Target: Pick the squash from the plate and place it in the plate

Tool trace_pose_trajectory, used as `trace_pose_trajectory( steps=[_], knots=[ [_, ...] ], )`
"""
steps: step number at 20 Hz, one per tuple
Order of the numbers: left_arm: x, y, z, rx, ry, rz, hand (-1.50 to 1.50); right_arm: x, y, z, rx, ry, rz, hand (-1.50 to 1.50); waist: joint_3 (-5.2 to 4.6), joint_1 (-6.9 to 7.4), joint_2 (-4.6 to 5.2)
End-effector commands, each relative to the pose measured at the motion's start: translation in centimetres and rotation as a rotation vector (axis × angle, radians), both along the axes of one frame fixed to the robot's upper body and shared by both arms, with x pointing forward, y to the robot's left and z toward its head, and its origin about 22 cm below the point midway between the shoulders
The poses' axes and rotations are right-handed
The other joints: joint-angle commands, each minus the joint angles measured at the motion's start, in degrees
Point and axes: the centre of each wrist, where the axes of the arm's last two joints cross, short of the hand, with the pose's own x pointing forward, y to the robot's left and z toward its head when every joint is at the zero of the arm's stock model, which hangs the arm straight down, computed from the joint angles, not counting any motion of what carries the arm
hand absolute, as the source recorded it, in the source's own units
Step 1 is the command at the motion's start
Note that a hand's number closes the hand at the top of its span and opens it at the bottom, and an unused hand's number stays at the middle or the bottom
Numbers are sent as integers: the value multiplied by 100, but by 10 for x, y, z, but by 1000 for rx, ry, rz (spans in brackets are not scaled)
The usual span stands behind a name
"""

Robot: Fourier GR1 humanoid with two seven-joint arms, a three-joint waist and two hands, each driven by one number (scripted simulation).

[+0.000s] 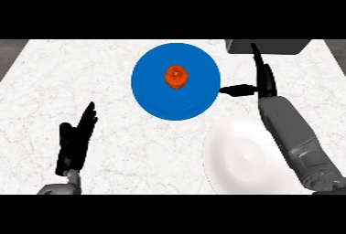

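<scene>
Currently squash (pixel 175 77) sits mid blue plate (pixel 152 96), far centre; white plate (pixel 233 167) near right. Right hand (pixel 265 77), fingers straight, thumb out toward the blue plate's rim, holds nothing. Left hand (pixel 76 137) rests open, near left.

The surface (pixel 81 91) was a white marble-patterned top with faint grey veining, running across almost the whole view, with a darker strip showing beyond its left edge. Two plates lay directly on it. A blue plate (pixel 155 96) sat toward the far edge, a little right of the middle. A white plate (pixel 236 160) sat nearer the near edge and further right, close to the blue one, though whether their rims touched could not be told. A grey box-like object (pixel 270 45) stood at the far right corner.
</scene>
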Motion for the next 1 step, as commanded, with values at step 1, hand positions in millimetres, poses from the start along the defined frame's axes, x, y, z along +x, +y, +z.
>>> trace_pose_trajectory(
  steps=[1],
  knots=[
    [7,-19,10,0,1,5,0,-1,0,0,-37,14,-21,-150,-1,-45,-19]
  ],
)
